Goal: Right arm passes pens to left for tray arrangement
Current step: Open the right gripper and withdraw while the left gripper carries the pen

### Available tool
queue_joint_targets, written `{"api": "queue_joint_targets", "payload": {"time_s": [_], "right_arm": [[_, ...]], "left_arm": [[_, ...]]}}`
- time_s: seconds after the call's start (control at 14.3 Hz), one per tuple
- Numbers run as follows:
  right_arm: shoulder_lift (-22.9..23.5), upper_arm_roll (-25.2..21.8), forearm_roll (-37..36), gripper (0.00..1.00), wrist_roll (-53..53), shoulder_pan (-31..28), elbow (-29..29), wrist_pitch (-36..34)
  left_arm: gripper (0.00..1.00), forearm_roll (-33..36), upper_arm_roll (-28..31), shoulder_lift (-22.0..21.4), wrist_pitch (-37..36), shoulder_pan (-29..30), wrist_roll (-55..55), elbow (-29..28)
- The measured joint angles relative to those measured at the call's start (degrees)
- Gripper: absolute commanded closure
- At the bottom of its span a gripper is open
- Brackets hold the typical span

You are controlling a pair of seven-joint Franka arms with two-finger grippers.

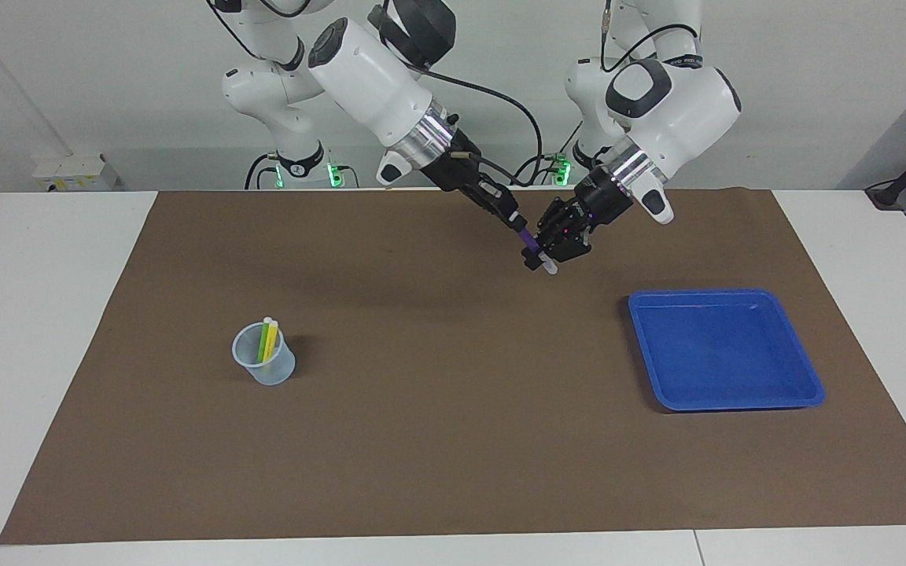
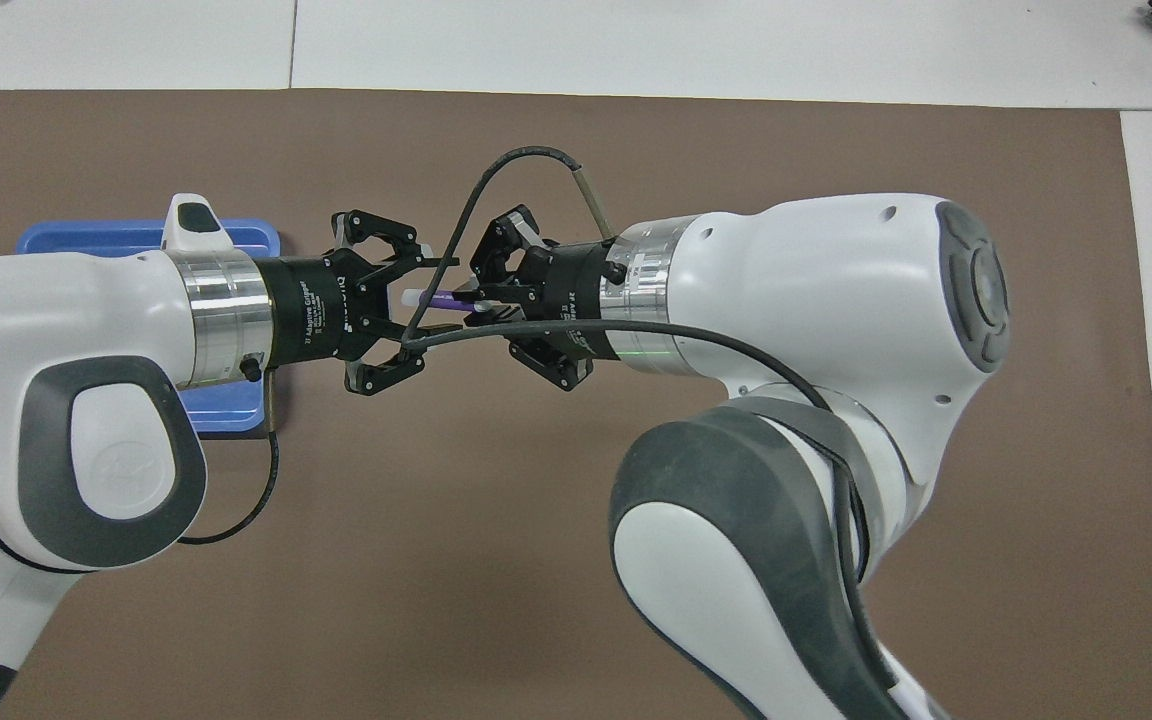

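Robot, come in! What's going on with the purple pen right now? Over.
Right gripper shut on purple pen, up over the mat. Left gripper around its white tip. Green and yellow pens in cup. Tray empty. Nothing in the way.

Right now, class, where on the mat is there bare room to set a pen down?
Free: the mat between cup and tray, and inside the tray. Crowded: where left tool and right tool meet at the purple pen.
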Motion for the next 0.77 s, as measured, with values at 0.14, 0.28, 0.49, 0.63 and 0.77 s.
{"api": "queue_joint_targets", "payload": {"time_s": [0.14, 0.28, 0.49, 0.63, 0.77], "right_arm": [[0.0, 0.0, 0.0, 1.00, 0.0, 0.0, 0.0, 0.0], [0.0, 0.0, 0.0, 1.00, 0.0, 0.0, 0.0, 0.0], [0.0, 0.0, 0.0, 1.00, 0.0, 0.0, 0.0, -0.1], [0.0, 0.1, 0.0, 1.00, 0.0, 0.0, 0.0, -0.1], [0.0, 0.2, 0.0, 1.00, 0.0, 0.0, 0.0, -0.1]], "left_arm": [[0.91, 0.0, 0.0, 0.0, -0.1, 0.0, 0.0, 0.0], [1.00, 0.0, 0.0, 0.0, -0.2, 0.0, 0.0, 0.0], [1.00, -0.1, -0.1, 0.0, -0.6, 0.0, 0.0, 0.0], [1.00, -0.3, 0.2, 0.0, -1.2, 0.0, 0.0, 0.0], [1.00, -0.7, 0.5, -0.1, -1.9, 0.0, 0.0, 0.1]]}}
